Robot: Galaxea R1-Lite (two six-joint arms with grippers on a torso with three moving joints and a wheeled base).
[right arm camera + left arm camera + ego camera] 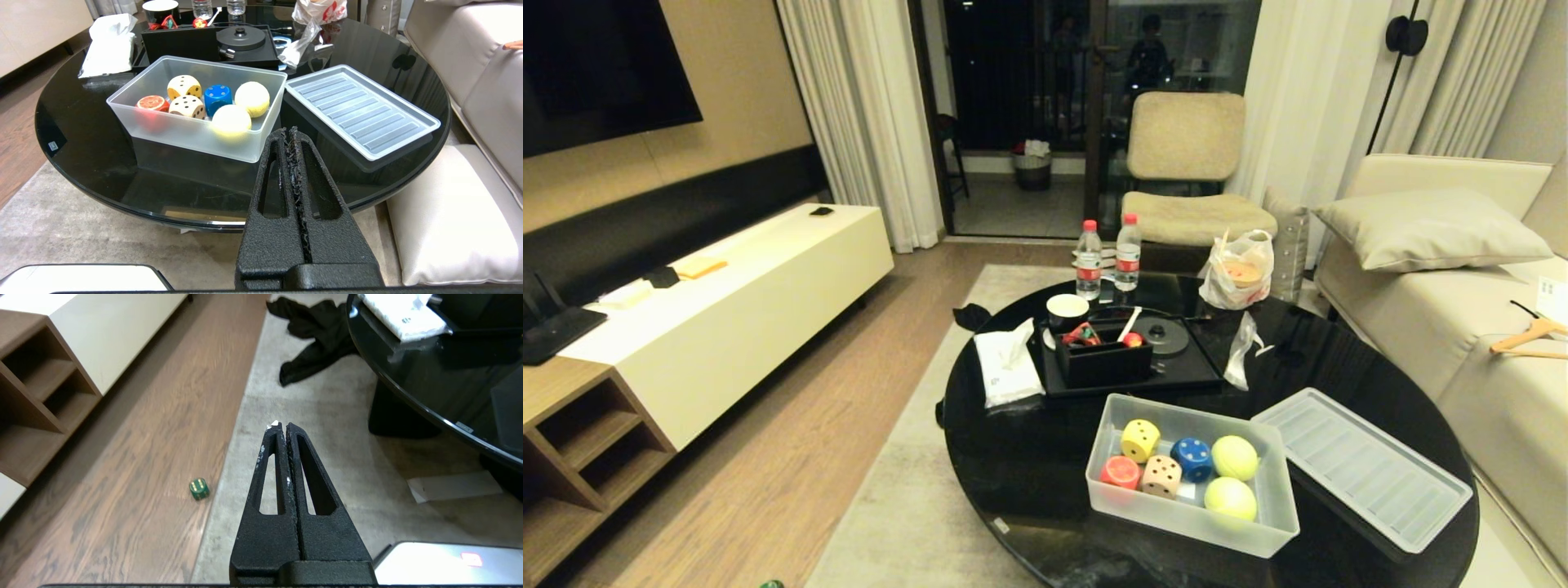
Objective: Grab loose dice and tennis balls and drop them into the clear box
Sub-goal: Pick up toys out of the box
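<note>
Black round worktop (1029, 482), head view: clear box (1278, 523) holding yellow die (1140, 440), red die (1121, 472), tan die (1161, 476), blue die (1192, 459), two tennis balls (1234, 457); lid (1364, 467) beside it.

Left wrist view: left end effector (282, 425), fingers pressed together, empty, above rug; green die (199, 488) on wood floor, apparently well apart from it.

Right wrist view: right end effector (289, 131), likewise closed and empty, just short of the box.
</note>
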